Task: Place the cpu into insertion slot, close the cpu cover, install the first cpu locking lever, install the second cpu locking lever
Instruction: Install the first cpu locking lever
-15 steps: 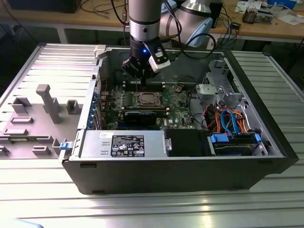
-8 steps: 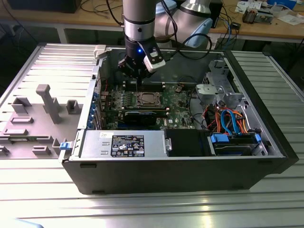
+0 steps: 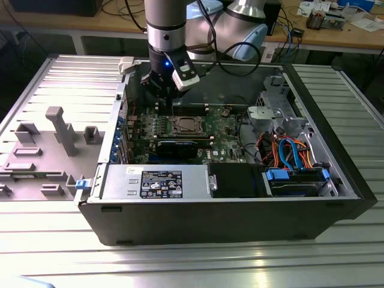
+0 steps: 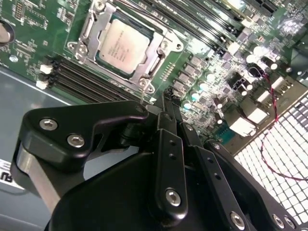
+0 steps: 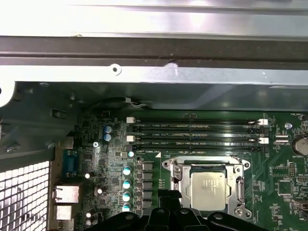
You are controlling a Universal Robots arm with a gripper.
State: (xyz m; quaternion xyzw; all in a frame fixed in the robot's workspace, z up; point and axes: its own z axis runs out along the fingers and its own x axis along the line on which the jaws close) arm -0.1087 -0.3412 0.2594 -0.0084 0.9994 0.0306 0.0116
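Leftmost, grey fixture (image 3: 57, 135): moulded block with 1 tall upright post, at the exterior view's left, outside the computer case (image 3: 240, 219).
label (image 3: 162, 183): black-and-white sticker on the silver box (image 3: 120, 180) at the case's near edge; print too small to read.
gripper (image 3: 163, 99) (image 4: 168, 96) (image 5: 164, 196): upper centre of the exterior view; fingers (image 4: 169, 144) pressed together, no gap between them in the second wrist view. A thin metal rod (image 4: 143, 94) stands just beside the tips; whether they pinch it cannot be told.
cpu (image 3: 185, 125) (image 4: 124, 41) (image 5: 208, 188): flat in the insertion slot (image 4: 179, 46), metal top up, just right of and below the gripper in the exterior view. Square, so no long axis; edges parallel to the slot's rim. Faint print on top, unreadable.
cpu cover (image 4: 159, 57) (image 5: 179, 183): down flat, framing the cpu.
cables (image 3: 288, 150): blue and orange, right of centre.
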